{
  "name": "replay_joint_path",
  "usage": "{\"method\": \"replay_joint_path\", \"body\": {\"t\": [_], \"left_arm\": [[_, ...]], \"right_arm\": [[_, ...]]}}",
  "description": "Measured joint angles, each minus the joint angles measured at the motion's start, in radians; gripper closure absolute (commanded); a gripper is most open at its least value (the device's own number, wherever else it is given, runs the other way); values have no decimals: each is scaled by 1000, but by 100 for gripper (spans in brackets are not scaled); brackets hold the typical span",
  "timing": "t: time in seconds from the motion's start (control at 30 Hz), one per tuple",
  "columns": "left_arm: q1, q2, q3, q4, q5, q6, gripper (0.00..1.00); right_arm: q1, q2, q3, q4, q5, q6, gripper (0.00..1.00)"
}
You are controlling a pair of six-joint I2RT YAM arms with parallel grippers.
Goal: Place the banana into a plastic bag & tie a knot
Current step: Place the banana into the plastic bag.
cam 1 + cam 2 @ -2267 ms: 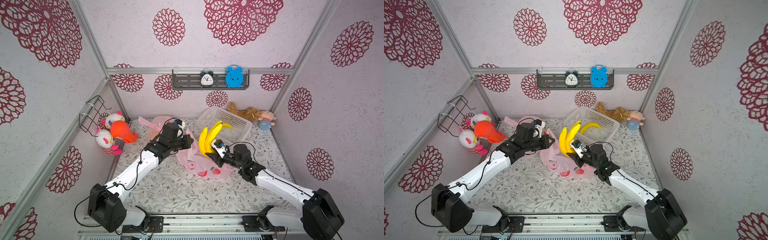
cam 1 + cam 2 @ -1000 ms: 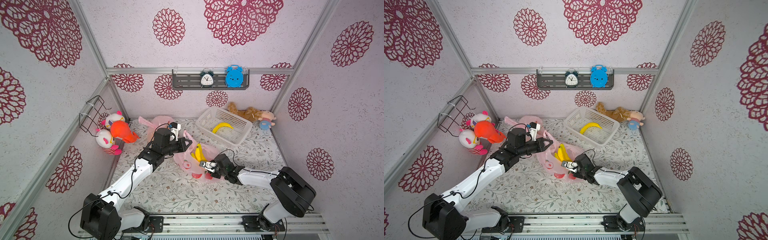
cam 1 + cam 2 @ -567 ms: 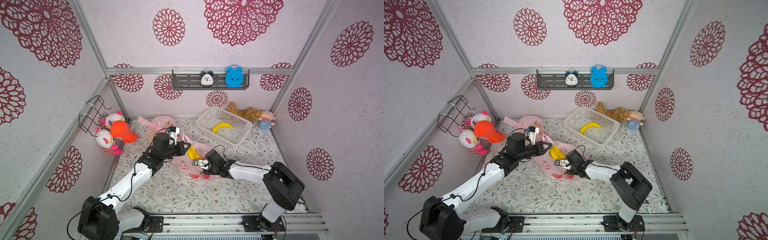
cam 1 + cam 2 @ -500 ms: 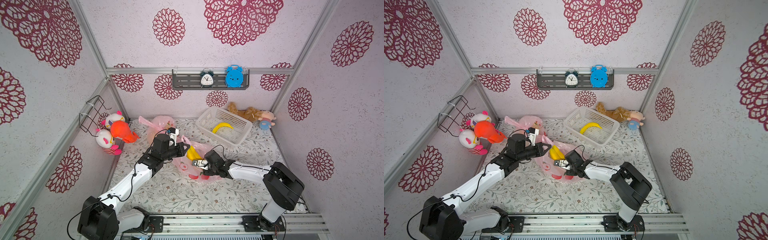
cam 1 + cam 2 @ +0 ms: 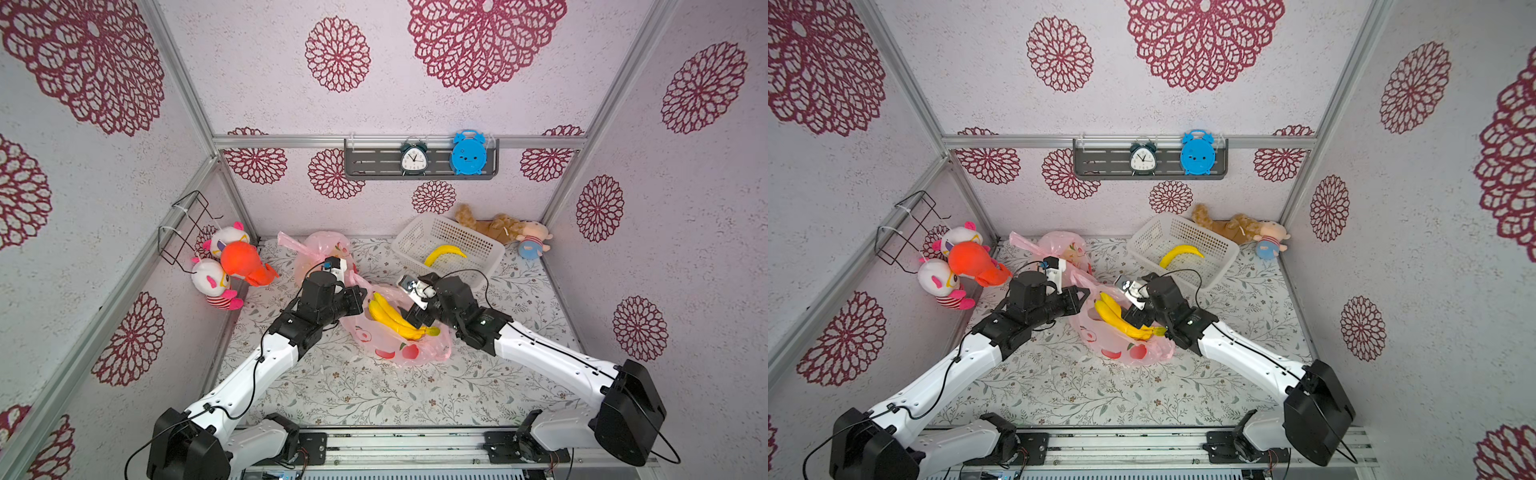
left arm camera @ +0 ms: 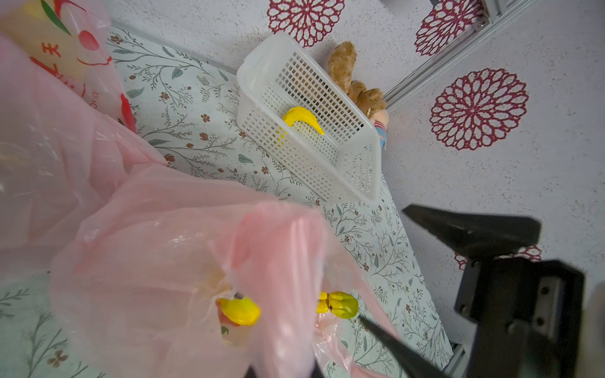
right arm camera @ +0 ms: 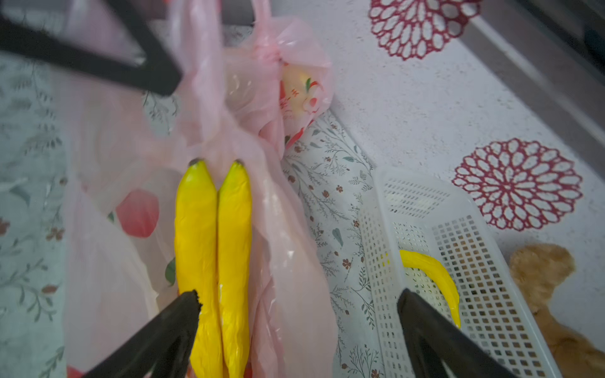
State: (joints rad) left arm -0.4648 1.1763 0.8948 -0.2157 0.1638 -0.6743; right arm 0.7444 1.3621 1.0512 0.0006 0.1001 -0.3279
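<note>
Bananas [image 5: 390,318] inside plastic bag [image 5: 399,353], mouth agape; left gripper [image 5: 362,300] pinches its rim; right gripper [image 7: 298,296] spread wide. Basket [image 5: 419,239] near behind.

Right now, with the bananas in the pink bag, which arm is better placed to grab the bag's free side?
Likely right: the right gripper is open and empty over the banana bunch. The left gripper is shut on the rim of the pink plastic bag.

Both arms stretched forward, wrists converging. Left pincer [image 5: 1083,296] clamped tight; right pincer [image 7: 298,296] jaws spread wide.
</note>
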Motion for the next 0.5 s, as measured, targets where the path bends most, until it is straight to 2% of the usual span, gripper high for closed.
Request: {"method": "replay_joint_path", "body": {"t": [0.17, 0.37, 0.5], "left_arm": [[-5, 19, 5, -15, -3, 8, 100], [-10, 37, 27, -20, -2, 14, 100], [-12, 50, 34, -24, -2, 16, 100]], "right_arm": [[-183, 109, 173, -51, 1, 183, 2], [-361, 372, 376, -190, 1, 343, 2], [-452, 523, 468, -238, -41, 472, 1]]}}
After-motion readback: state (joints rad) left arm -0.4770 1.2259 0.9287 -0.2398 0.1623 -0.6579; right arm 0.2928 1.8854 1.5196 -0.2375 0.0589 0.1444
